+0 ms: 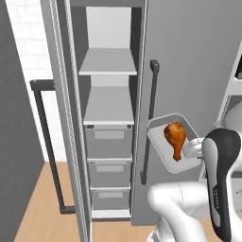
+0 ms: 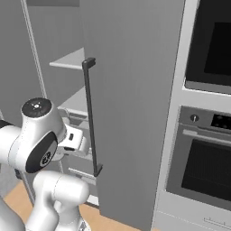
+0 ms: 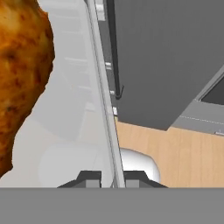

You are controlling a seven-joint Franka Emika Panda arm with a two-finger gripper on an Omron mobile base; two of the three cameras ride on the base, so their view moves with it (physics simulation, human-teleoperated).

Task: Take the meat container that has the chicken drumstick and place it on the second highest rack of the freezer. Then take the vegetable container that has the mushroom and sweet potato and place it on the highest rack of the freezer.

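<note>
The chicken drumstick lies glossy orange-brown in the pale see-through meat container, which is held in the air just right of the open freezer. My gripper is shut on the container's thin side wall, with the drumstick close on the left of that wall. The hand sits at the tray's right end. The highest rack and the second rack below it are both bare. The vegetable container with the mushroom and sweet potato is out of view.
Three grey drawers fill the freezer below the racks. Its open door with a dark bar handle stands at the left. A closed grey door with a handle is behind the tray. A black-fronted wall oven is at the right.
</note>
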